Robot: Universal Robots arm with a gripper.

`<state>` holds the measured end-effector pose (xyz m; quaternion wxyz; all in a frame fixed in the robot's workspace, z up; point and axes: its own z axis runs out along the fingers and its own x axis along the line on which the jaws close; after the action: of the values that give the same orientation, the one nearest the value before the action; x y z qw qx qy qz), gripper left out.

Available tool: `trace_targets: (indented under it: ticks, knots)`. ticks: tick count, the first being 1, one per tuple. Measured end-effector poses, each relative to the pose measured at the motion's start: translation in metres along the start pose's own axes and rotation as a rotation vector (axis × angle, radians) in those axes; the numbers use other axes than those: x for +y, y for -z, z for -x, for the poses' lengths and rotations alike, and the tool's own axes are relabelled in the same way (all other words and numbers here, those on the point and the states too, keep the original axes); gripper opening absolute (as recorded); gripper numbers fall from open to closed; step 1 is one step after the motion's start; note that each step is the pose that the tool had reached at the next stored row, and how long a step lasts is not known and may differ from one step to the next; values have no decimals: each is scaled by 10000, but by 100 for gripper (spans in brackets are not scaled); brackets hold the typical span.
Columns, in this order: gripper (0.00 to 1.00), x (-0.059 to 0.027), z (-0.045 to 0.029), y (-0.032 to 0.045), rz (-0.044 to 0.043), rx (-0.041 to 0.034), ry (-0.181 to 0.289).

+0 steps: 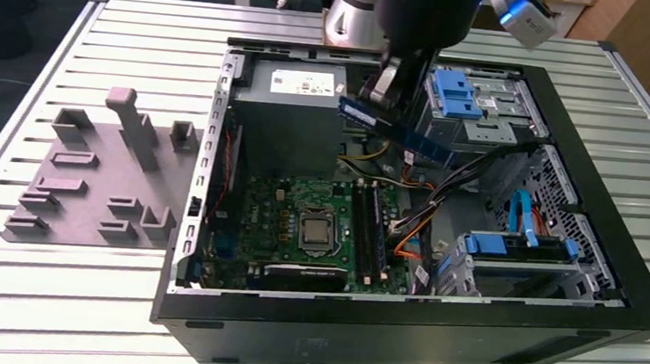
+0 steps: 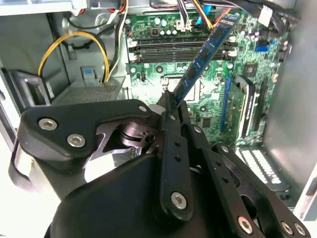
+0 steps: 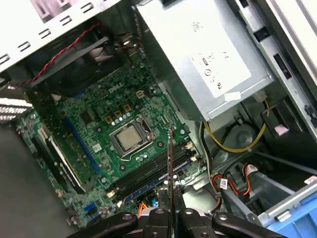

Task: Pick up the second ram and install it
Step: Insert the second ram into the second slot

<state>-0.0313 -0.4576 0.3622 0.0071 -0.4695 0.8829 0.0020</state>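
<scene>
Gripper [image 2: 171, 101] linkage sits closest to the lens in the second wrist view, its fingers clamped together near the middle of the second ram [image 2: 208, 49]. The stick projects away from them at a slant over the board. A slatted metal table [image 1: 56, 300] carries an open black computer case [image 1: 406, 330] lying on its side. On the exterior view's left of the case lies a grey fixture plate [image 1: 89, 188] with upright blocks. Inside the case, a grey power supply [image 1: 289, 117] occupies the far corner, with the green motherboard [image 1: 262, 221] nearer the camera and a blue drive cage [image 1: 462, 97] toward the exterior view's right. Long black memory slots [image 1: 368, 230] run beside the processor socket [image 1: 318, 232]. The second ram is held tilted in the air between the power supply and drive cage, clear of the slots.
</scene>
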Motion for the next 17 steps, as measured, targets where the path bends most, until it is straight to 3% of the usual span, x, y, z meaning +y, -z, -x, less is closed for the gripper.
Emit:
trace_targets:
  ticks: [17]
  knots:
    - [14, 0, -1, -70, -45, 11, -3100]
